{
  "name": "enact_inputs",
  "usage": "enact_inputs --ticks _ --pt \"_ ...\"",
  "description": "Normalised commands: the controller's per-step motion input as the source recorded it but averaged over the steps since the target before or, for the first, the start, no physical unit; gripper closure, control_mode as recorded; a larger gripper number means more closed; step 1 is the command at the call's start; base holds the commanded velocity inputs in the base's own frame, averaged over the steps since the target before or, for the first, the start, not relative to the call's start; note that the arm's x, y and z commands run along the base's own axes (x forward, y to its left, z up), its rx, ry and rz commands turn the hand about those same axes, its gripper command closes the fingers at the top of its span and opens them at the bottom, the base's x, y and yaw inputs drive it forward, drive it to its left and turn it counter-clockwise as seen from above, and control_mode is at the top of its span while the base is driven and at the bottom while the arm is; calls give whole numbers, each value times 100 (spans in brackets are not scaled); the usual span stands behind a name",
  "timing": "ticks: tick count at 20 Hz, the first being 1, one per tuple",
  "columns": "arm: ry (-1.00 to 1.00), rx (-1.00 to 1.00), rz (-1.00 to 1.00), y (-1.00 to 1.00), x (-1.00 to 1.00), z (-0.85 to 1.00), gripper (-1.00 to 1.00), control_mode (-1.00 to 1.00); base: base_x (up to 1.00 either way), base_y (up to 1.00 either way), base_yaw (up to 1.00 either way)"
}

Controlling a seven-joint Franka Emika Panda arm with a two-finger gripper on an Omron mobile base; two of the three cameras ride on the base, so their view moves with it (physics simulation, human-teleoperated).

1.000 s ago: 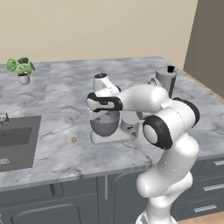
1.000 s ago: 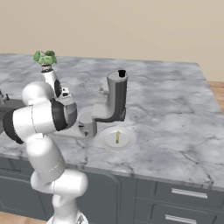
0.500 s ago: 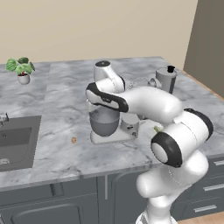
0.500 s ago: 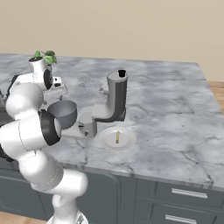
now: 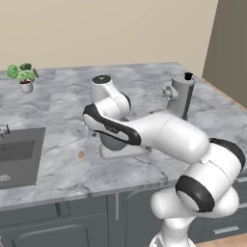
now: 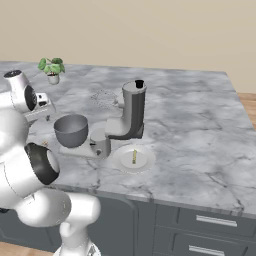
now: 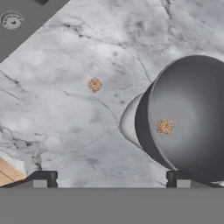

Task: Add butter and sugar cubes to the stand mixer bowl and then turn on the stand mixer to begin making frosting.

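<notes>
At the left end of the marble desk [image 5: 58, 159], beside the sink [image 5: 17, 154], one sugar cube [image 5: 81, 154] lies loose, waiting to be fetched. The other sugar cube [image 7: 165, 126] sits inside the stand mixer bowl [image 6: 71, 130]. The claw [image 7: 109, 178] hovers above the counter just left of the bowl, its tips wide apart and empty, likely having let go over the bowl. Further right stands the stand mixer [image 6: 131, 112], head raised, and nearer, the butter [image 6: 134, 156] lies on a white plate [image 6: 122, 161].
</notes>
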Motion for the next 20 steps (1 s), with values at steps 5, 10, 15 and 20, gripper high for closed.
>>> enact_inputs --ticks 5,10,15,20 --pt "0 -1 16 53 -55 -8 -100 -100 0 0 0" --pt "1 -2 10 48 -6 -11 -100 -100 0 0 0" --pt "5 -4 3 35 22 -22 -100 -100 0 0 0" --pt "9 -5 0 25 42 -30 -100 -100 0 0 0"
